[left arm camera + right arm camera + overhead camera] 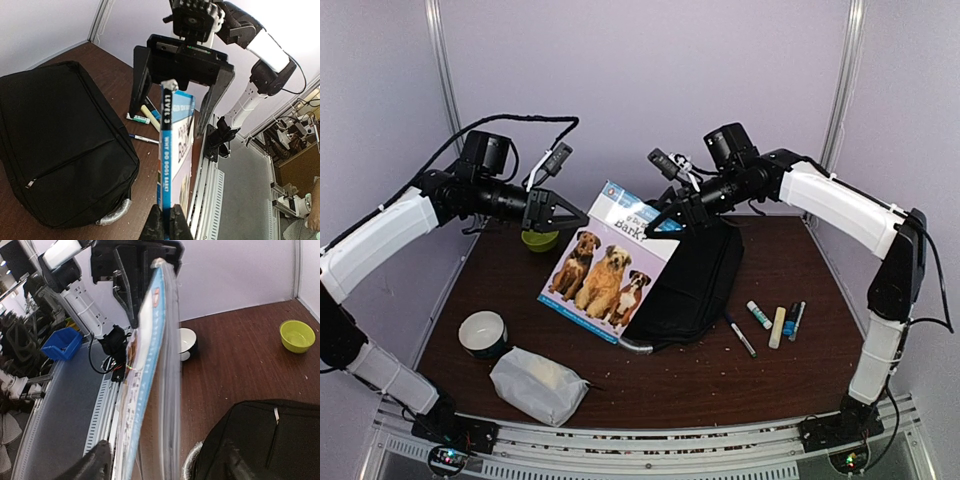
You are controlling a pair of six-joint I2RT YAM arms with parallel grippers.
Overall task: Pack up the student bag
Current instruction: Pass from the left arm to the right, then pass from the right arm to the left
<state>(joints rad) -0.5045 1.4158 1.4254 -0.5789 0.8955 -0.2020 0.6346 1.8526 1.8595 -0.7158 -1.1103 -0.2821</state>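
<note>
Your left gripper (565, 213) is clenched on the upper left corner of the thin picture book with three dogs on its cover (608, 268), held tilted in the middle of the overhead frame. In the left wrist view the book's blue spine runs up from the pinched fingers (154, 227) at the bottom edge. Your right gripper (668, 215) sits at the book's upper right corner. Its jaws are spread wide and straddle the book's edge, with a gap on either side in the left wrist view.

The large black fabric backpack (695, 278) lies flat on the dark brown wooden table (800, 380), right of centre in the overhead frame. It is just below the right gripper, and its left part is hidden behind the book's right side. Its grey curved handle (638, 346) sits at its lower left end. From the left wrist the backpack fills the lower left of the frame; from the right wrist it fills the bottom right corner.
</note>
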